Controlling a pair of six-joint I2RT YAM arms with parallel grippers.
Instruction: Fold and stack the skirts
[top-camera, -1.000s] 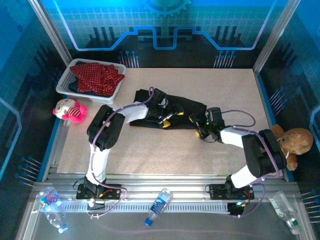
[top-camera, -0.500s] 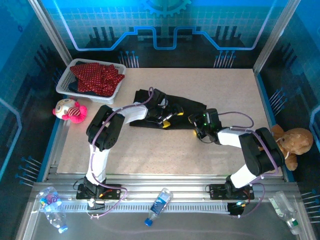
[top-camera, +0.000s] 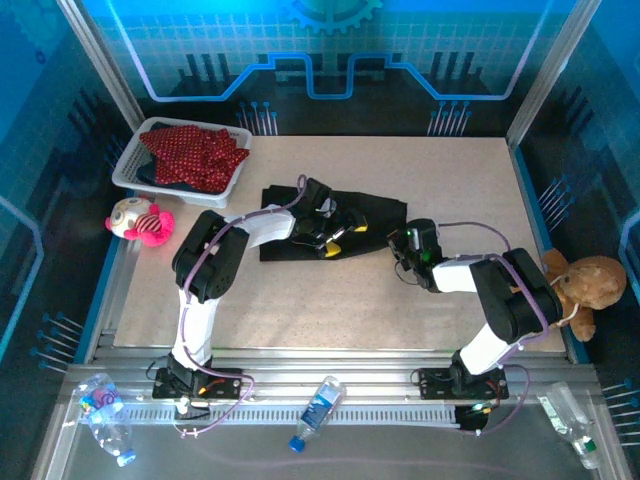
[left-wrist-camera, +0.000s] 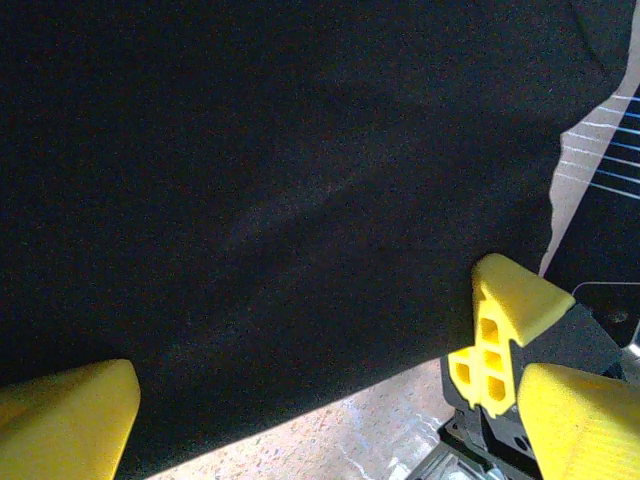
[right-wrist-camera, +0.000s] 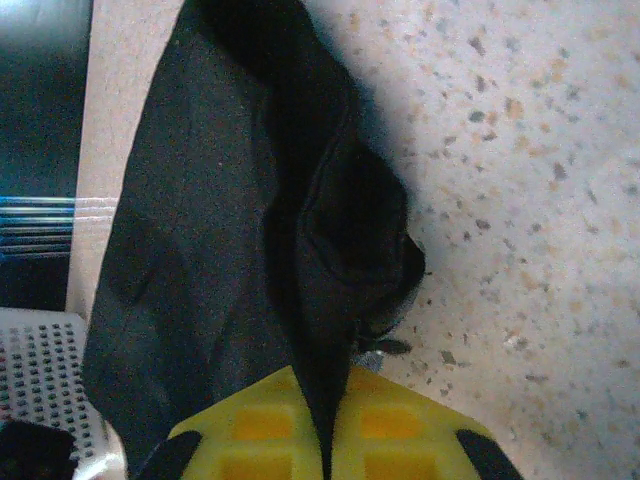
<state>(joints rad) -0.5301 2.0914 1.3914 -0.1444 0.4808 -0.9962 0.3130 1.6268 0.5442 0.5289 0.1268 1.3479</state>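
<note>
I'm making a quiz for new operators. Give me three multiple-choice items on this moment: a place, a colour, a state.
1. Where is the red skirt? A. in the white basket B. draped over the left arm C. under the teddy
2. What colour is the skirt on the table? A. red B. black C. white
3. The right tool is: A. wide open B. shut on the black skirt C. shut on nothing
Answers: 1 A, it lies heaped in the basket; 2 B, the top view shows black cloth mid-table; 3 B, the right wrist view shows fabric pinched between its closed fingers.
</note>
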